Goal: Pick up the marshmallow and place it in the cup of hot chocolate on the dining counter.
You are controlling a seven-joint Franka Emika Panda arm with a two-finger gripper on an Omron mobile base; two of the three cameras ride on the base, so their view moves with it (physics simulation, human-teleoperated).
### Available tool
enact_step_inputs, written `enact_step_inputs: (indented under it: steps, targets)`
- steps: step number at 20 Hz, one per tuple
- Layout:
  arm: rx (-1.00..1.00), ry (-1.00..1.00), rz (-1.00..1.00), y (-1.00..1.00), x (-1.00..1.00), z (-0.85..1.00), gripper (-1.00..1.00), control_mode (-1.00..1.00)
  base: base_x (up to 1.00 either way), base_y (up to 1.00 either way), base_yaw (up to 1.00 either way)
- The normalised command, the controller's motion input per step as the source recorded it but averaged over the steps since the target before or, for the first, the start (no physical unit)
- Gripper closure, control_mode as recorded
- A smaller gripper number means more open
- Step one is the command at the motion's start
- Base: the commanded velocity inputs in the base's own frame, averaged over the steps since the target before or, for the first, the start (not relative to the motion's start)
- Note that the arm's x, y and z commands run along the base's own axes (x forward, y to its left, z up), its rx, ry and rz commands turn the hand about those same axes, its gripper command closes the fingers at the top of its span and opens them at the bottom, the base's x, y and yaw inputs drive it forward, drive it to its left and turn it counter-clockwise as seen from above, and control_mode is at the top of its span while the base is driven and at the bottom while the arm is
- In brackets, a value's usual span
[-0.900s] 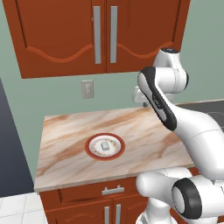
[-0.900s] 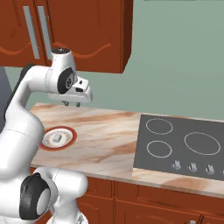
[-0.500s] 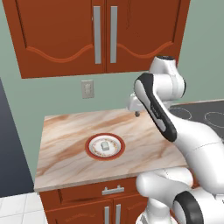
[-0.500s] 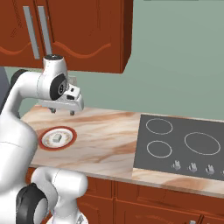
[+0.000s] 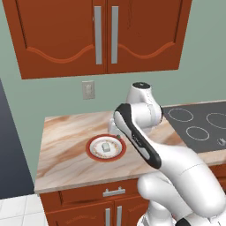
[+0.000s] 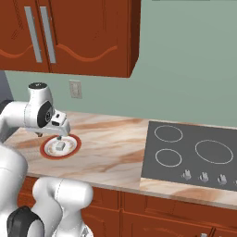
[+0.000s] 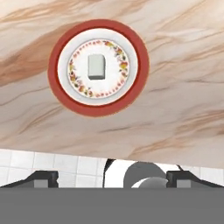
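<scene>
Marshmallow (image 7: 96,67): centred on plate (image 7: 131,46), exposed for grasping.
Gripper (image 6: 59,137): above plate, jaws spread wide, empty.

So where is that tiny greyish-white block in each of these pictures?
Left base view: tiny greyish-white block, left of centre, just left of the white arm.
Right base view: block, far left, below the hand.
Hand view: block, upper left.
Shared landmark: it lies on the round red-rimmed white plate.

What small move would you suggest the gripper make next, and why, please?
Probably bring the open gripper over the marshmallow and lower it. The marshmallow lies untouched in the middle of the plate, off to one side of the fingertips.
</scene>
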Motion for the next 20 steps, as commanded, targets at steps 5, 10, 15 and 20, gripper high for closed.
enact_step_inputs:
  steps: [5, 10, 15, 20]
  targets:
    - [0.0, 0.09, -0.03, 0.29, 0.3, -0.61, -1.0, -1.0, 0.0, 0.0, 0.0]
    - [0.0, 0.08, -0.03, 0.22, 0.52, -0.58, -1.0, -1.0, 0.0, 0.0, 0.0]
    - [-0.02, 0.0, -0.01, 0.32, 0.6, -0.35, -1.0, -1.0, 0.0, 0.0, 0.0]
    - [-0.03, 0.0, 0.0, 0.2, 0.55, -0.31, -1.0, -1.0, 0.0, 0.0, 0.0]
